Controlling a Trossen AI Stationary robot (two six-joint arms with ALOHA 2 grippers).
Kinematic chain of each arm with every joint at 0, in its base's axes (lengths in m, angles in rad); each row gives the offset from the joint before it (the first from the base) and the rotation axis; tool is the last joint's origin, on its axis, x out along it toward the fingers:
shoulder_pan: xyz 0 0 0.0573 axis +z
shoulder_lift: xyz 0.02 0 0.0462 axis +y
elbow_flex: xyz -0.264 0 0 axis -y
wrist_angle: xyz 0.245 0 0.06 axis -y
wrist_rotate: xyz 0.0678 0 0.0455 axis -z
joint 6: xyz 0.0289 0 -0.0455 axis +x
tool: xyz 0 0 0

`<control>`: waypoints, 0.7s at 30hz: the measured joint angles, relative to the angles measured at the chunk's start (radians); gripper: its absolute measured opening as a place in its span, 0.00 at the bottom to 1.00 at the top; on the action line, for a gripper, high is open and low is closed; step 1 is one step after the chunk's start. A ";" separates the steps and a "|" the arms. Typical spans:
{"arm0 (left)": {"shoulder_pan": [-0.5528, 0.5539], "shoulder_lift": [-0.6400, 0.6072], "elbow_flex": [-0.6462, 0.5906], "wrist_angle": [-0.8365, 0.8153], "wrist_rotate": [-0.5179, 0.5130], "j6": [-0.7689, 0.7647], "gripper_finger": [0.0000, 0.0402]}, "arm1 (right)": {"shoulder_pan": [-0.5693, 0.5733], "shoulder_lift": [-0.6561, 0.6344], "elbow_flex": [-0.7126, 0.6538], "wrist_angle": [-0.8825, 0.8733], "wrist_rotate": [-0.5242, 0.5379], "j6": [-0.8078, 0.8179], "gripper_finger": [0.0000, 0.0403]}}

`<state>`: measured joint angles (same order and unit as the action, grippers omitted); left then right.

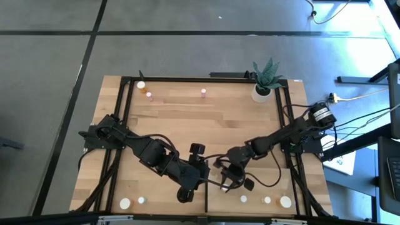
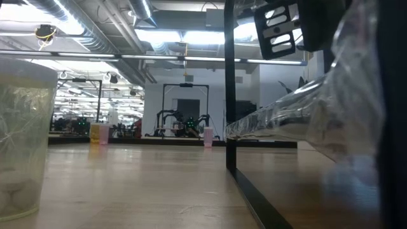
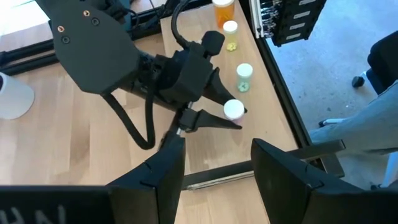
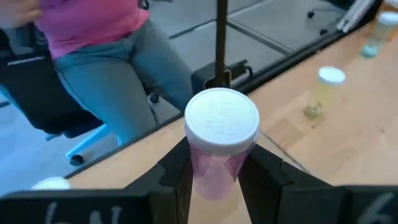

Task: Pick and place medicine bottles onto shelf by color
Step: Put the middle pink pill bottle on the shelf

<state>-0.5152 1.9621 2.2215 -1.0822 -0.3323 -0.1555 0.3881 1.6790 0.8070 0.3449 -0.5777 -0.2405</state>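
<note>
Pink bottle (image 4: 221, 146) with a white cap sits clamped between the right gripper (image 1: 232, 179) fingers near the table's front edge. Left gripper (image 1: 199, 164) hovers just beside it, jaws apart. Farther bottles (image 1: 144, 89) stand along the back edge.

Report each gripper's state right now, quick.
Left gripper: fingers open, holding nothing, near the table's front edge.
Right gripper: fingers shut on a pink medicine bottle with a white cap.
</note>
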 joint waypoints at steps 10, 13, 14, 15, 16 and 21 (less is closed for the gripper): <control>0.001 0.000 0.000 -0.001 0.000 0.000 0.44 | 0.000 0.042 0.000 -0.003 -0.027 -0.057 0.28; 0.003 0.000 0.000 -0.001 0.000 0.000 0.44 | 0.000 0.043 0.000 -0.004 -0.028 -0.059 0.28; 0.005 0.000 0.000 -0.001 0.000 0.000 0.44 | 0.000 0.043 0.000 -0.002 -0.028 -0.060 0.28; 0.006 0.000 0.000 -0.001 0.000 0.000 0.44 | 0.000 0.043 0.000 0.002 -0.028 -0.060 0.28; 0.007 0.000 0.000 -0.001 0.000 0.000 0.44 | 0.000 0.043 0.000 0.005 -0.028 -0.062 0.28; 0.016 0.000 0.000 -0.001 0.000 0.000 0.44 | 0.000 0.046 0.000 0.011 -0.031 -0.085 0.28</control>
<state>-0.4991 1.9621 2.2215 -1.0832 -0.3321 -0.1555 0.3882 1.7252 0.8070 0.3563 -0.6087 -0.3250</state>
